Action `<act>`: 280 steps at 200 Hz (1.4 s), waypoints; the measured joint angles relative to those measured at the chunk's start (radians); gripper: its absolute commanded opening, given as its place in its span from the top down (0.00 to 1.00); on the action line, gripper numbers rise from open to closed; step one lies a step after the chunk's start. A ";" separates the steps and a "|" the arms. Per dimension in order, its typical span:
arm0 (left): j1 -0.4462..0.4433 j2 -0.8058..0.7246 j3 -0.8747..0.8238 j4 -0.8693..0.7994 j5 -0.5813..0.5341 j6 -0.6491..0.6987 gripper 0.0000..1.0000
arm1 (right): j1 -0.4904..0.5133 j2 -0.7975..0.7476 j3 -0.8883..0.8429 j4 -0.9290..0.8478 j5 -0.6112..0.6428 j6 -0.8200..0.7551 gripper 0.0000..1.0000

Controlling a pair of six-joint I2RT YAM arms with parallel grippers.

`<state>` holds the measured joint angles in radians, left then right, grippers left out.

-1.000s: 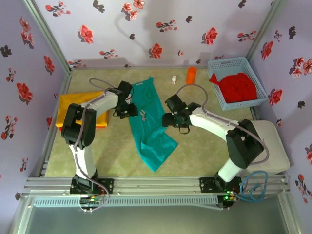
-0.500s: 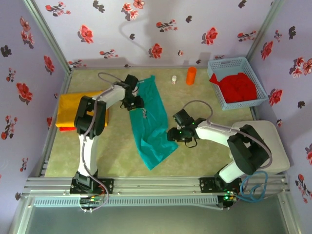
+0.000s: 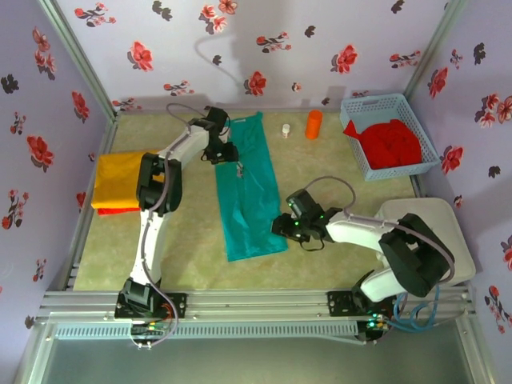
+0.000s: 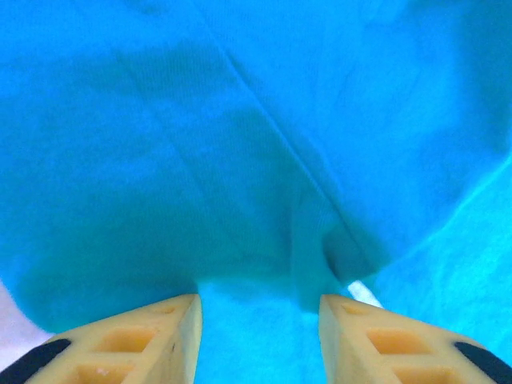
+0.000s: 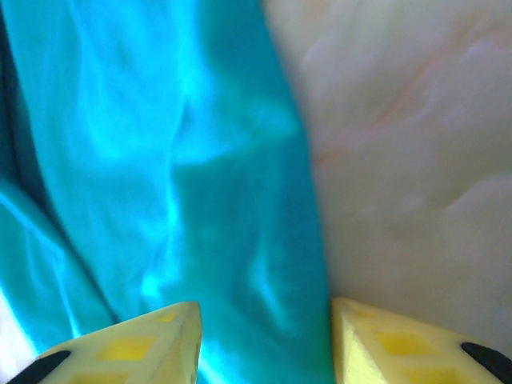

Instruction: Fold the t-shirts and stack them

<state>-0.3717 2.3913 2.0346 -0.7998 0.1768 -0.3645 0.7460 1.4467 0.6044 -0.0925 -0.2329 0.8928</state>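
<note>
The teal t-shirt [image 3: 248,200] lies as a long narrow strip down the middle of the table, from the back wall toward the front. My left gripper [image 3: 228,152] sits at its far left edge, jaws apart over teal cloth [image 4: 240,160], open [image 4: 260,320]. My right gripper [image 3: 282,227] is at the strip's near right corner, open [image 5: 264,328], with the teal cloth's edge [image 5: 200,160] between its fingers and bare table to the right. A folded yellow-orange t-shirt [image 3: 120,178] rests on a red one [image 3: 112,210] at the left. More red t-shirts [image 3: 386,142] fill the basket.
The light blue lattice basket [image 3: 357,164] stands at the back right. An orange cylinder [image 3: 314,124] and a small white object [image 3: 285,130] stand near the back wall. A grey pad [image 3: 432,232] lies under the right arm. Flowered walls close in three sides.
The left gripper moved toward the back wall and the right gripper toward the front. The teal shirt went from a crooked, slanted shape to a straight flat strip.
</note>
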 measured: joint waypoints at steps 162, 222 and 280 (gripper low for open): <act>-0.189 -0.948 -1.223 0.206 0.185 -0.224 0.47 | 0.053 -0.119 -0.063 -0.074 -0.050 0.088 0.66; -0.306 -1.006 -1.318 0.281 0.195 -0.369 0.49 | 0.053 -0.077 -0.063 -0.017 -0.084 0.103 0.94; -0.355 -0.988 -1.354 0.343 0.193 -0.472 0.54 | 0.053 -0.082 -0.097 -0.001 -0.083 0.106 1.00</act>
<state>-0.7269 1.4036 0.6804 -0.4564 0.3698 -0.8360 0.7986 1.3651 0.5072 -0.0933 -0.3161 0.9993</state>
